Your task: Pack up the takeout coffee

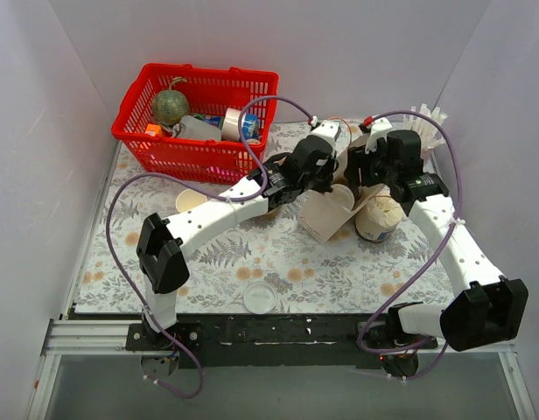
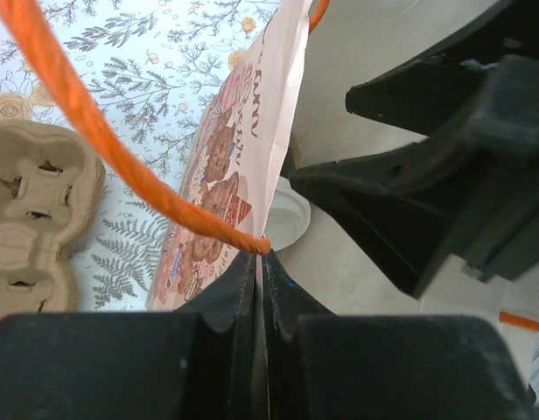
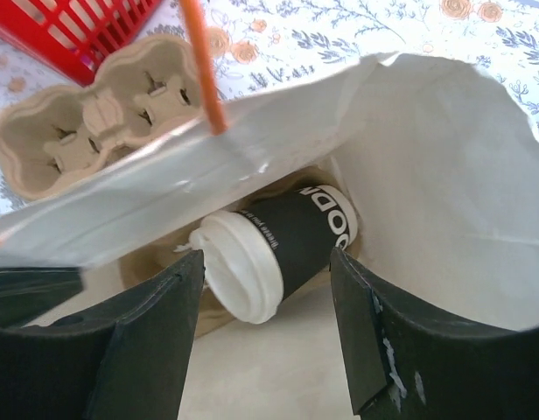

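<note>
**Coffee [image 3: 291,241] on its side inside the bag, left gripper pinching the rim**

So we've got the coffee lying down in the bottom of the white paper bag [image 3: 444,175]. Its white lid [image 3: 239,280] points toward the right wrist camera and the dark band faces up.

The right gripper [image 3: 268,262] hangs over the bag mouth with its jaws spread wide. It's got nothing in it, and the cup shows in the gap between the two fingers, further down.

The left gripper [image 2: 261,262] is closed tight on the top edge of the bag, right where the orange handle [image 2: 103,149] meets the paper. The printed side of the bag rises from that pinch.

Other stuff we can see on the floral surface [image 1: 252,254]:
- a cardboard carrier [image 3: 86,122] just beyond the bag, between it and the red basket [image 1: 199,157]
- a tub [image 1: 381,219] with crumpled paper on top, just beside the bag on its right
- a plain cup [image 1: 191,203] near the basket
- a loose lid [image 1: 259,297] near the front edge, well apart from the bag
</note>
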Available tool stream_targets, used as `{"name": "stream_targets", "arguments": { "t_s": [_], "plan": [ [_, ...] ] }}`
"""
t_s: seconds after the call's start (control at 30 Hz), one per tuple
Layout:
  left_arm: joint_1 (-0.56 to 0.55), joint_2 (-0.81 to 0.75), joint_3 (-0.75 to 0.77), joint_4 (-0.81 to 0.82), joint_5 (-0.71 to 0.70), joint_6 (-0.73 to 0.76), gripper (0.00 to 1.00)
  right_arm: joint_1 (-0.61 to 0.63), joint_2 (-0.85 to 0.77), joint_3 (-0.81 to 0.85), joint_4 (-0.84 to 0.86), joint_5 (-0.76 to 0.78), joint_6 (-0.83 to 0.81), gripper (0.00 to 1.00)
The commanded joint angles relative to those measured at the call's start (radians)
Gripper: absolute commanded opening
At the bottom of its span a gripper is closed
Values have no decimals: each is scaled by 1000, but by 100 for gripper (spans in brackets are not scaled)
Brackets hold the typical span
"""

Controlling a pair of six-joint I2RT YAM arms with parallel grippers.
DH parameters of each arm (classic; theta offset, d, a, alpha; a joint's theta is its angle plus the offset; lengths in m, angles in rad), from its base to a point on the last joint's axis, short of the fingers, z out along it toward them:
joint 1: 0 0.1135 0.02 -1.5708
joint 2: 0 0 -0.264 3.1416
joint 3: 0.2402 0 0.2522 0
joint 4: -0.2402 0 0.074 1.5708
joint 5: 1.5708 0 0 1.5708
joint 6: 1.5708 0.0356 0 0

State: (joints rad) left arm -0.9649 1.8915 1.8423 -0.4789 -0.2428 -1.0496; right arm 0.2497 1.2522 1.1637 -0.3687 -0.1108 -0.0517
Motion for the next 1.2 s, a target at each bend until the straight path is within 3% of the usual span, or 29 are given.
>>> {"name": "stream_targets", "arguments": {
  "t_s": [0.0,0.37,1.17],
  "plan": [
    [2,-118,-28,2,23,-7,0,0,23,54,-25,0,-111,68],
    [2,-129,-48,11,108,-52,0,5,56,-84,74,-33,-135,67],
    [3,-45,-41,39,206,-233,0,74,202,-187,140,9,-48,63]
  ]
}}
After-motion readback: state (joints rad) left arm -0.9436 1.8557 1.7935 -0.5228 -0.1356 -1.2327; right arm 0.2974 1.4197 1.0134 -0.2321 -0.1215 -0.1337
